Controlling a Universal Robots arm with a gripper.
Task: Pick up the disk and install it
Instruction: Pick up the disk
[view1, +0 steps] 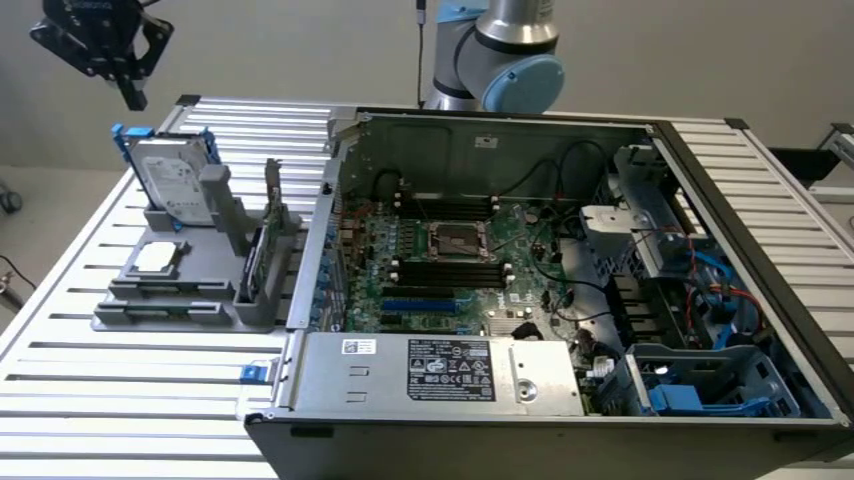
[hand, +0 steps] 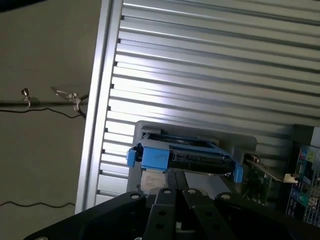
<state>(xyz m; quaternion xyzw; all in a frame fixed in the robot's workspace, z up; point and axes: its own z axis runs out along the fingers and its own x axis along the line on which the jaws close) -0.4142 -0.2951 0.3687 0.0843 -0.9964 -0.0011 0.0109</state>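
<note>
Nearest me, the open computer case (view1: 507, 145) sat on the worktop (view1: 120, 400). My end effector (view1: 134, 97) hung clenched and empty above the disk (view1: 174, 180), upright in its grey holder (view1: 174, 295). Descending closed, I judged, it could strike the disk and topple it.

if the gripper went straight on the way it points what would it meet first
Most likely the disk, upright in the grey holder below the gripper, though depth is unclear.
</note>
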